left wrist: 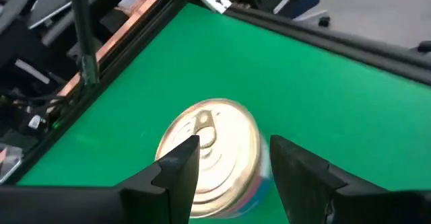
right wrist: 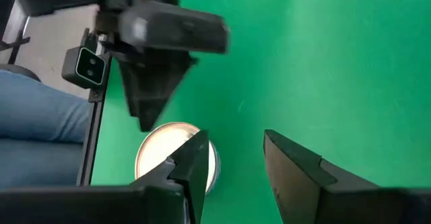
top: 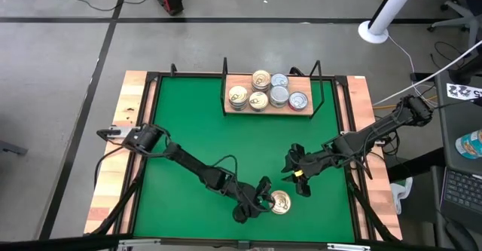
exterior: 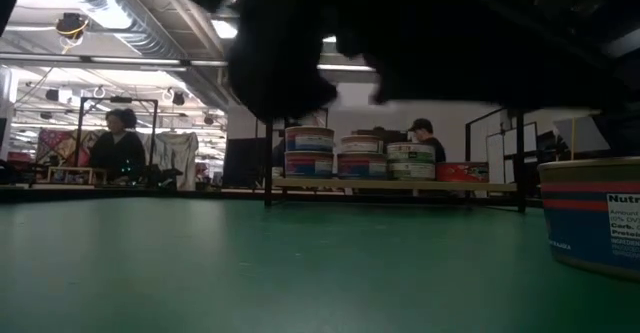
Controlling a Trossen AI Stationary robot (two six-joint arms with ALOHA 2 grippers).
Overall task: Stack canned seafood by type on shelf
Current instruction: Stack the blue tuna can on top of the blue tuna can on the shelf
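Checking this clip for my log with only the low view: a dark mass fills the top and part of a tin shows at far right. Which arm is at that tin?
Observer: The left end effector; its fingers are still short of the flat round gold-topped tin, near the table's front edge.
Operator: And the other arm?
Observer: The right end effector hovers beside that tin, fingers apart, holding nothing.
Operator: I see three stacks on the shelf. More behind?
Observer: From above, six tops show on the light wooden shelf: three gold on the left arm's side, three silver on the right arm's side.
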